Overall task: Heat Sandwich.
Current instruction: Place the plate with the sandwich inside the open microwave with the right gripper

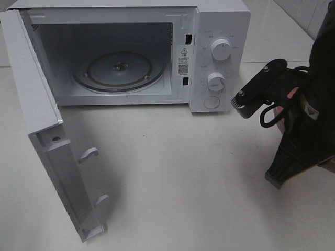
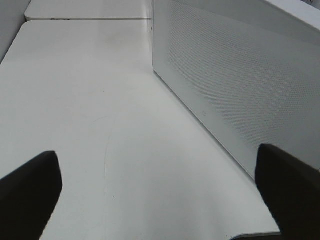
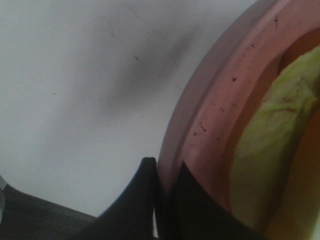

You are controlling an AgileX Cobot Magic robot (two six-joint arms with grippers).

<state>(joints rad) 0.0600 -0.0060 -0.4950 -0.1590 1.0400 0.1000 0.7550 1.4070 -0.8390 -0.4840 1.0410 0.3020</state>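
Right gripper [image 3: 164, 175] pinched on pink plate [image 3: 220, 110] rim; sandwich [image 3: 267, 145] on plate just beyond fingertips. Left gripper [image 2: 157, 165] spread wide.

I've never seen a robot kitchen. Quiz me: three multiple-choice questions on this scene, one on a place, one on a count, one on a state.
1. The microwave door is: A shut; B wide open; C missing.
2. Its knobs number: A one; B four; C two.
3. The sandwich lies: A on the pink plate; B inside the microwave; C on its top.

1 B: it stands swung out, cavity showing.
2 C: two white knobs, one above the other.
3 A: the right wrist view shows it there.
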